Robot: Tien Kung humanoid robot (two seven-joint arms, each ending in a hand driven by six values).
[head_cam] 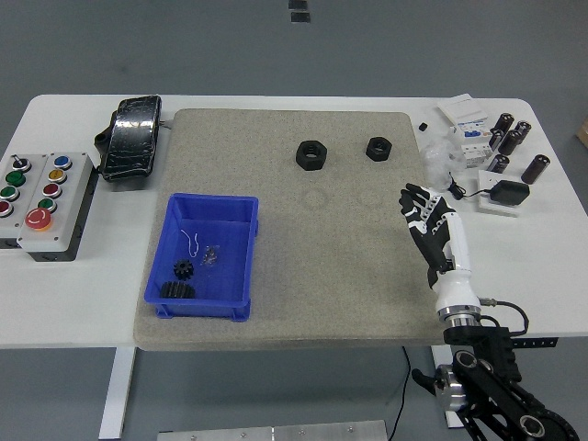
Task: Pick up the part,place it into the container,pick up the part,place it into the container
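Observation:
Two black hex nuts lie at the far side of the grey mat: a larger one [313, 154] and a smaller one [378, 148] to its right. A blue bin [204, 254] sits on the mat's left part and holds black gears and small bits. My right hand [424, 209] hovers over the mat's right edge, fingers spread and empty, below and to the right of the smaller nut. My left arm is out of view.
A button box [44, 192] and a black wrapped pack [132, 136] lie at the left. Breaker parts, black cylinders [511, 138] and a black adapter [508, 193] crowd the table's right back corner, close to my right hand.

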